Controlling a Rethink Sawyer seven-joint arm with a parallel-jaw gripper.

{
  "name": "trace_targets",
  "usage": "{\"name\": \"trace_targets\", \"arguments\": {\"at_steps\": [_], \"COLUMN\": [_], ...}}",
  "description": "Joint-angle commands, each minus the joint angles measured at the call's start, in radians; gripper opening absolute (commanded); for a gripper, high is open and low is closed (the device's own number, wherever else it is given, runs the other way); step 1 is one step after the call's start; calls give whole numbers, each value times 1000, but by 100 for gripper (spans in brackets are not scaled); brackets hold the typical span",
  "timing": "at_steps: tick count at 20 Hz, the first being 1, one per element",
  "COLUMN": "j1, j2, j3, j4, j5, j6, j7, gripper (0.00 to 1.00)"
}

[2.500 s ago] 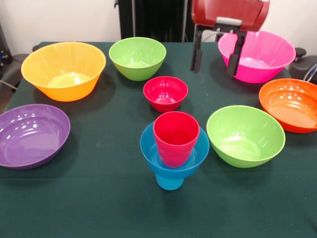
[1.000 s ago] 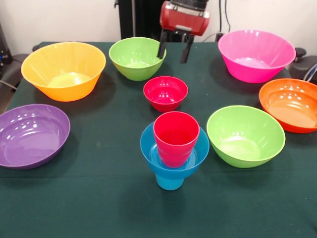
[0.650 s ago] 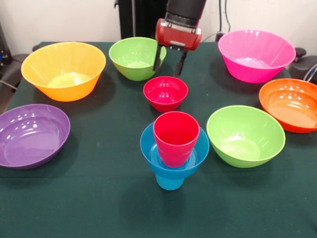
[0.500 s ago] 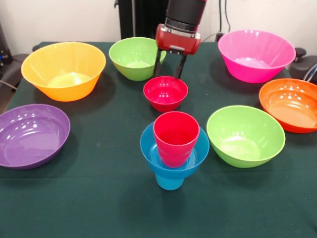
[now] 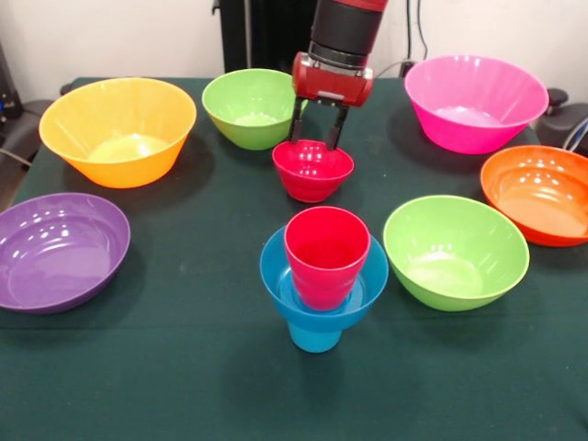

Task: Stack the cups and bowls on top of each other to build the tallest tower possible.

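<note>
Front view only. Gripper [image 5: 313,140] comes down from top centre, red/black arm above it. Its two black fingers [image 5: 298,123] straddle the far rim of the small red bowl [image 5: 312,172]; one finger looks inside the rim, the other at/behind it, gap narrow. Looks pinched on the rim, but actual contact can't be confirmed from this angle. Bowl sits centre of table, slightly tilted w/ left side a bit higher; can't tell if lifted off the cloth.

Tower [image 5: 322,276] near-centre, just nearer than the small red bowl, apart from it: sky-blue cup [image 5: 314,336] at the bottom, small blue bowl [image 5: 363,280] sitting on/around its top, red cup [image 5: 326,255] upright inside that bowl.

Other bowls, all upright, open side up, none stacked:
- lime green bowl [image 5: 254,107] far, just left of gripper, close to the left finger
- 2nd lime green bowl [image 5: 456,251] right of tower, near it, not touching
- yellow-orange bowl [image 5: 118,130] far left
- purple bowl [image 5: 59,250] near left, partly cut by left edge
- pink bowl [image 5: 475,102] far right
- orange bowl [image 5: 538,192] right edge, partly cut off, betw. pink and 2nd green

Everything on dark green tablecloth [image 5: 165,367]. Near part of table bare of items.
</note>
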Motion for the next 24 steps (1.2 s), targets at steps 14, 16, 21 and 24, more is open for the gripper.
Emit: {"name": "trace_targets", "arguments": {"at_steps": [14, 16, 21, 24], "j1": [7, 8, 37, 51], "j2": [-70, -72, -28, -4], "j3": [130, 133, 118, 110], "j4": [-33, -41, -80, -106], "j5": [68, 72, 102, 122], "j6": [186, 199, 182, 179], "j7": [150, 147, 160, 161], "gripper": [100, 100, 100, 100]}}
